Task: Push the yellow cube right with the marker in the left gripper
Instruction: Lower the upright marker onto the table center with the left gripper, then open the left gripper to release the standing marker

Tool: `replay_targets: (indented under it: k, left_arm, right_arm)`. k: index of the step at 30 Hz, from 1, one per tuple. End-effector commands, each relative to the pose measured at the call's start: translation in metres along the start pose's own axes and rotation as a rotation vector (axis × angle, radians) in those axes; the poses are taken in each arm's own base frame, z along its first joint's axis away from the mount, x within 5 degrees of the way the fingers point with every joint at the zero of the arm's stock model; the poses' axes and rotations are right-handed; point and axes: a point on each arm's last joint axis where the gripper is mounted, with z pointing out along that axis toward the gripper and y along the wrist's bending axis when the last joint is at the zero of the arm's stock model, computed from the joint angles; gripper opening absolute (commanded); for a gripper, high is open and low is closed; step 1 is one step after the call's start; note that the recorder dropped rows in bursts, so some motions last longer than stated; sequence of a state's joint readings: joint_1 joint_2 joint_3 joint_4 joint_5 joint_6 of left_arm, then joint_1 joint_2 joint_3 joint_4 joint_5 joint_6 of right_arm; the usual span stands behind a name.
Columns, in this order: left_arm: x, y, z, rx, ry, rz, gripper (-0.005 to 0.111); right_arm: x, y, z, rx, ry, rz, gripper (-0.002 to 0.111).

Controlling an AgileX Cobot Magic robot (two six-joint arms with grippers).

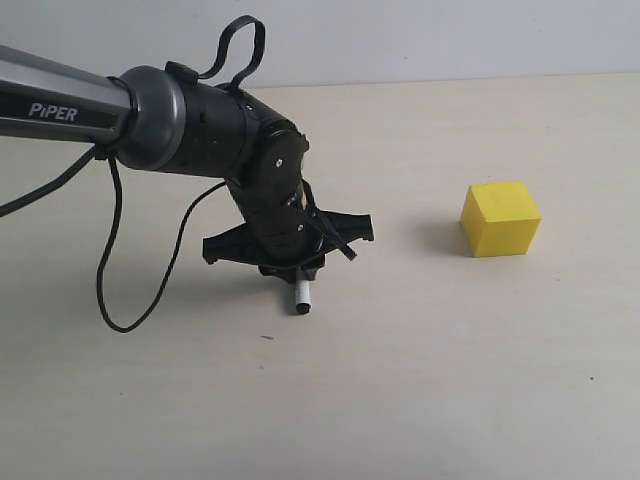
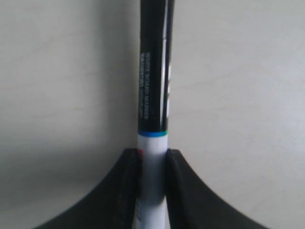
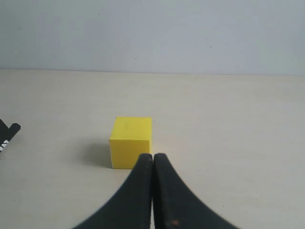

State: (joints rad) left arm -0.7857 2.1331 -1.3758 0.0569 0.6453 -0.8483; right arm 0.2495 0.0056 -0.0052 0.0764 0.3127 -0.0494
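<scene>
My left gripper [image 1: 291,262] hangs low over the table at centre-left, on the dark arm marked "PiPER". It is shut on the marker [image 1: 301,298], whose white end with a black tip pokes out below the jaws. In the left wrist view both fingers [image 2: 127,191] clamp the white barrel of the marker [image 2: 152,157], and its long black cap runs on past them. The yellow cube [image 1: 500,218] rests on the table well to the right of the marker, a stretch of bare table between them. My right gripper [image 3: 153,157] is shut and empty, held above the table well back from the yellow cube [image 3: 131,140].
A pale beige table [image 1: 420,380] ends at a light wall [image 1: 450,35] at the back. Black cables [image 1: 110,270] loop down from the left arm onto the table on the left. The marker's cap end [image 3: 10,130] shows at the edge of the right wrist view.
</scene>
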Motion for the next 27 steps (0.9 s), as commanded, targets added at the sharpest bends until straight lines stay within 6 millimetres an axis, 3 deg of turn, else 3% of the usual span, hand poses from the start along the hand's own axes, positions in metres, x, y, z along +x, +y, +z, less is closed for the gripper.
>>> replay_targets:
  k: [1,13,18,24,27]
  left_arm:
    - [0.002,0.001,0.002,-0.018,0.011,0.004,0.002]
    - [0.002,0.001,0.002,-0.018,0.011,0.009,0.048]
    - [-0.001,-0.001,-0.008,0.008,-0.016,0.044,0.049]
    - [-0.007,-0.005,-0.04,0.056,-0.078,0.137,0.049]
    - [-0.01,-0.006,-0.058,0.076,-0.122,0.214,0.043]
  right_arm:
    - [0.0,0.0,0.0,0.005,-0.015,0.0,0.0]
    - [0.0,0.0,0.0,0.005,-0.015,0.0,0.0]
    - [0.0,0.0,0.0,0.005,-0.015,0.0,0.0]
    - [0.0,0.0,0.0,0.005,-0.015,0.0,0.0]
    - [0.0,0.0,0.0,0.005,-0.015,0.0,0.0]
